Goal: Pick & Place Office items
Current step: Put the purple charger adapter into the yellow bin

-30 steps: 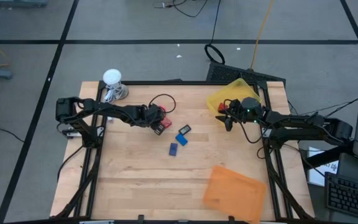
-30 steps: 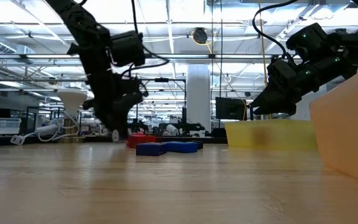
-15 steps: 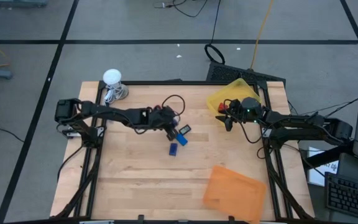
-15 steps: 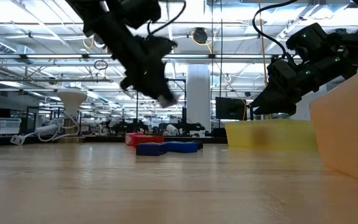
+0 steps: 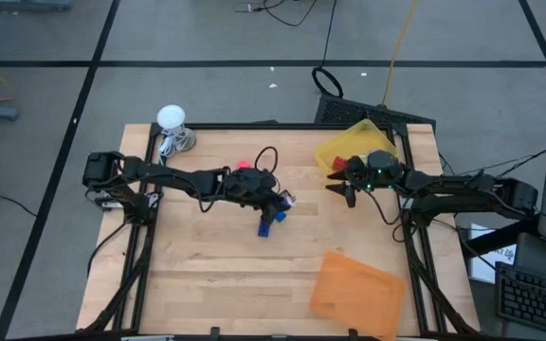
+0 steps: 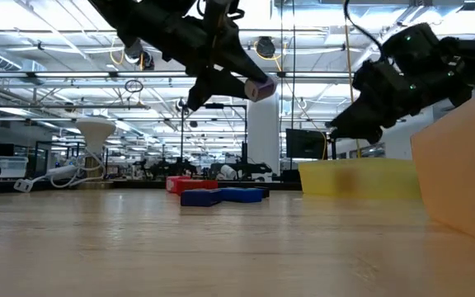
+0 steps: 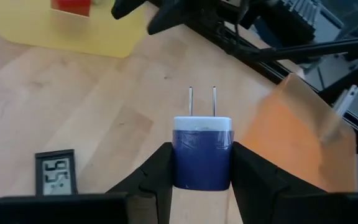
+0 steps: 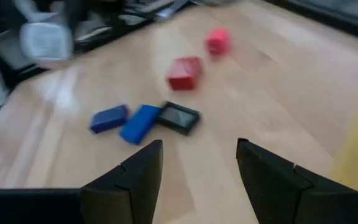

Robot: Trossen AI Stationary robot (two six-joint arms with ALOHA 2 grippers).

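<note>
We see a pale wooden tabletop with an orange tray at its near edge. Mid-table, our left gripper hangs above the wood, clamped on a dark blue plug adapter, prongs pointing forward. Below lie a blue block, a lighter blue block, a black display piece, a red block and a pink one. Our right gripper hovers with fingers apart and empty beside the yellow tray. Behind stretches a bright hall with ceiling lights.
</note>
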